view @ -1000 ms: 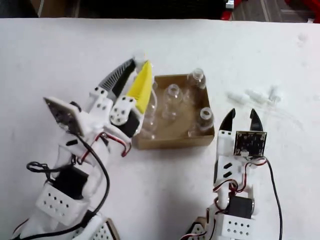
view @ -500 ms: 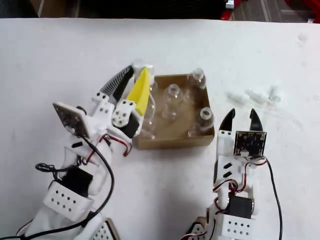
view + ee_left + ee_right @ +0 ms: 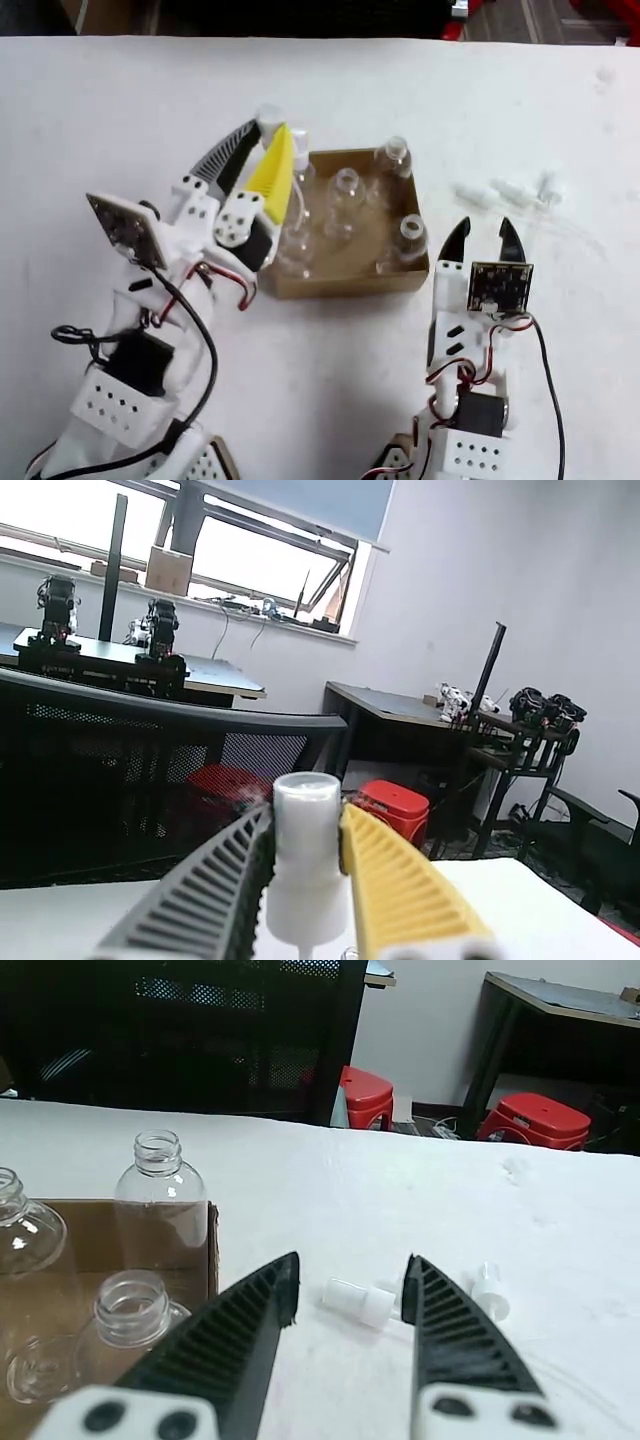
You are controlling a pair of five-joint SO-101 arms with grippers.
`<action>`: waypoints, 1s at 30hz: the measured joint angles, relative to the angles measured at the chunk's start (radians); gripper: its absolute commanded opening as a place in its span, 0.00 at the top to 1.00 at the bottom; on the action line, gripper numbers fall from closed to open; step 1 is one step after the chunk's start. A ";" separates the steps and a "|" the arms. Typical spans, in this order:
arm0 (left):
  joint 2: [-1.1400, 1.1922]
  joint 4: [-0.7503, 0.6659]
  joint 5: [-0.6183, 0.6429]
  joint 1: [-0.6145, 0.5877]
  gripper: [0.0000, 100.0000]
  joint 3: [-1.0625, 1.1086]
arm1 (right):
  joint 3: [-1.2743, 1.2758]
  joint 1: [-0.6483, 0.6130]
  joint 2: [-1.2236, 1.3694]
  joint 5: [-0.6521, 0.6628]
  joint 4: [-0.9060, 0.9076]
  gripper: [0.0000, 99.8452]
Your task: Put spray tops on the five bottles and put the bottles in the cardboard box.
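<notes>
My left gripper (image 3: 272, 130) pinches a white spray top (image 3: 305, 870) — capping step, I'd say; next it needs lining up over the open bottle (image 3: 292, 248) just below, in the cardboard box (image 3: 350, 283). My right gripper (image 3: 350, 1265) gapes, empty.

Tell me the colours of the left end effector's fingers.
On the left end effector, one finger is dark grey, the other yellow; left wrist view shows it best.

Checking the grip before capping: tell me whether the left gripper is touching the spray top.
Touching. The left wrist view shows the spray top pinched between the left gripper's two fingers, no gap either side.
</notes>
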 measured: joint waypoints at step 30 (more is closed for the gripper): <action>0.000 -0.137 -0.106 0.069 0.98 0.331 | 0.000 0.000 0.000 0.000 0.000 0.85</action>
